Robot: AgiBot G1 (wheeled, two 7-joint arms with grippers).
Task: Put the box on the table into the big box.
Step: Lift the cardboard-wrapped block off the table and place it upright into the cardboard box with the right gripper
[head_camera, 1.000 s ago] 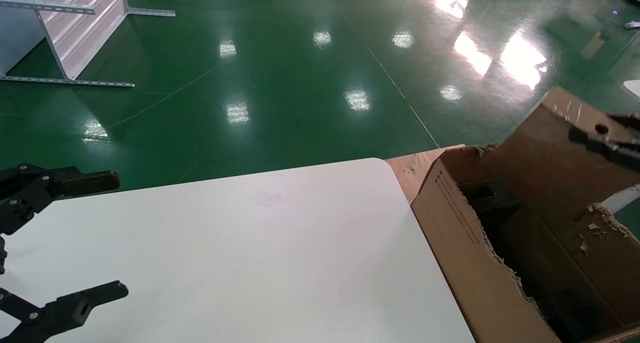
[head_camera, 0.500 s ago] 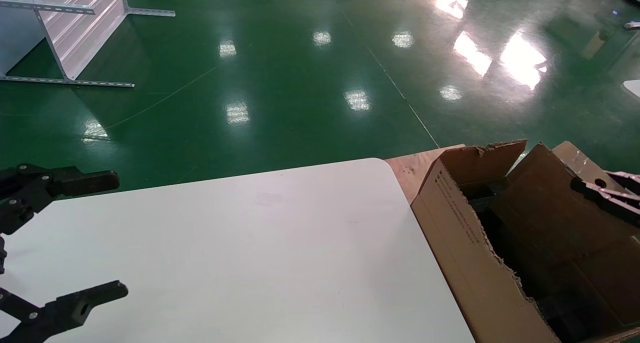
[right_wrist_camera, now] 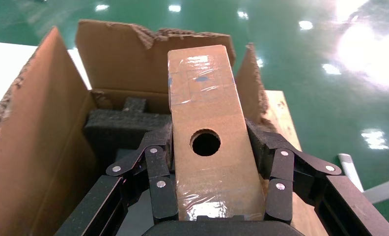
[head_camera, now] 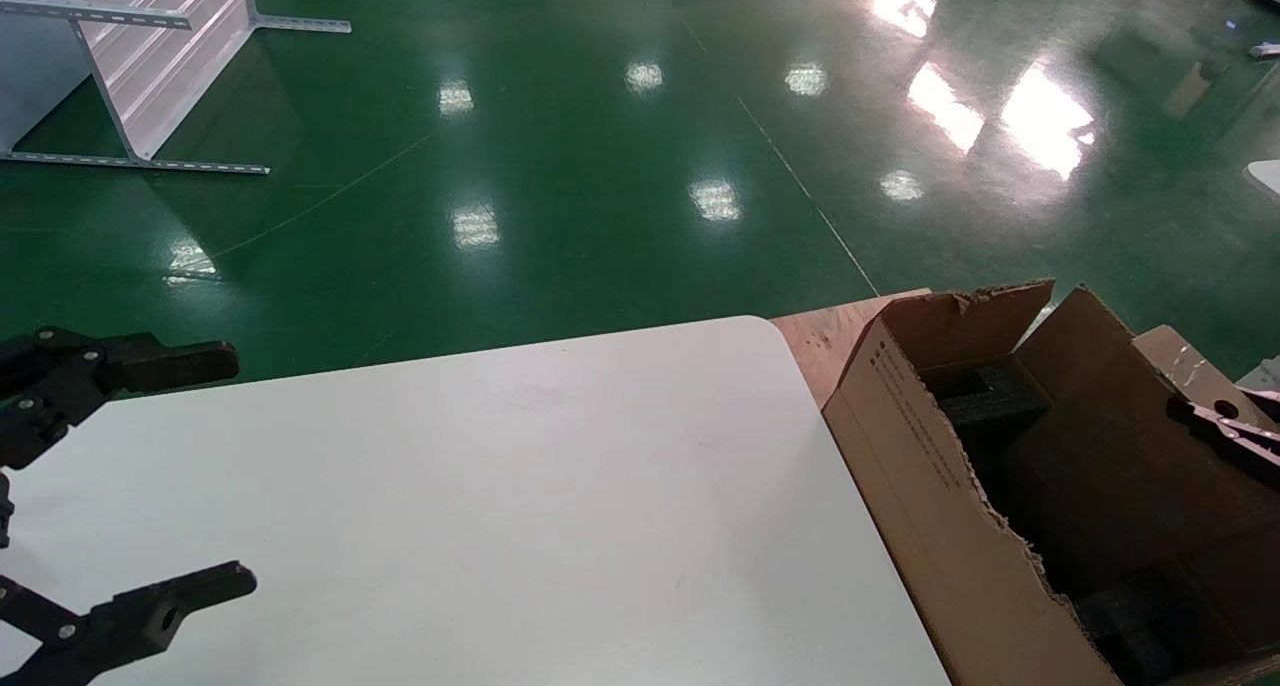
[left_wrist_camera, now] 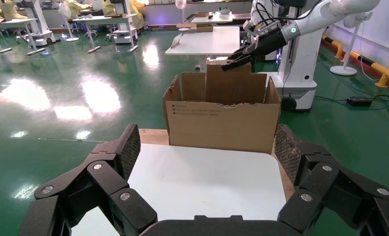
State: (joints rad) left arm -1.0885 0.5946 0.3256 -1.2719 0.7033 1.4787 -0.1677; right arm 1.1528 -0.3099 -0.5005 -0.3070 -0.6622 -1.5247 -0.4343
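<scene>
My right gripper is shut on the small brown box, its pads on the two broad faces and the holed narrow face towards the wrist. In the head view it holds the box tilted, its lower part down inside the big box, beside black foam. The big box's torn walls and foam surround the small box. My left gripper is open and empty over the white table at its left end. The left wrist view shows its open jaws, the table and the carton.
The carton stands on a wooden board against the table's right end. Shiny green floor lies beyond. A metal rack stands far left. Another white table stands behind the carton in the left wrist view.
My right gripper has carried the small box down from above the carton's rim into the carton. The left arm has not moved.
</scene>
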